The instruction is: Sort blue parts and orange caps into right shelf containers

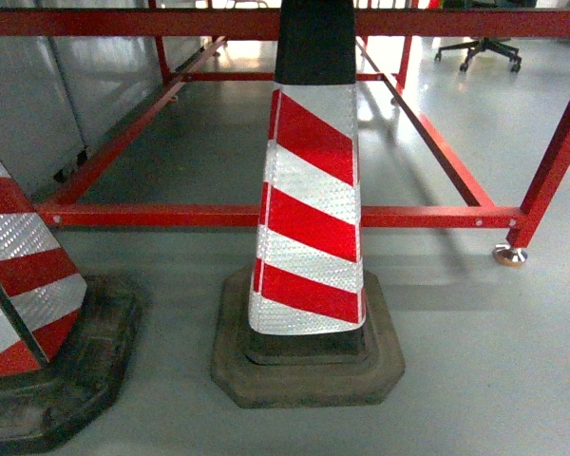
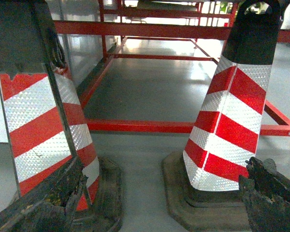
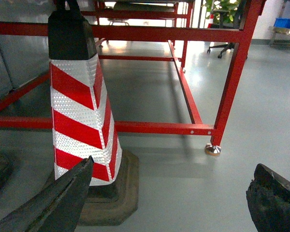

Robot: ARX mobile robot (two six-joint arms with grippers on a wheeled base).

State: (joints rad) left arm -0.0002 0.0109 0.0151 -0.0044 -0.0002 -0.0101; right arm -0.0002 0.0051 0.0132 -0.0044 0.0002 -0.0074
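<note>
Grey floor (image 1: 475, 361) | two striped cones (image 1: 309, 228) before red frame (image 1: 266, 216)

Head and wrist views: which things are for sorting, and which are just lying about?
For the job: left gripper, right gripper, both open.
Just lying about: red-and-white striped reflective traffic cone, red metal frame, black wheeled office chair.

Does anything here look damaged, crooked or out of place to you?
Mostly tidy. Both striped traffic cones, the middle cone and the left cone, stand upright on the grey floor by the red frame. The only wear: the left tool has fingertips that look rough and chipped. Nothing is spilled.
</note>
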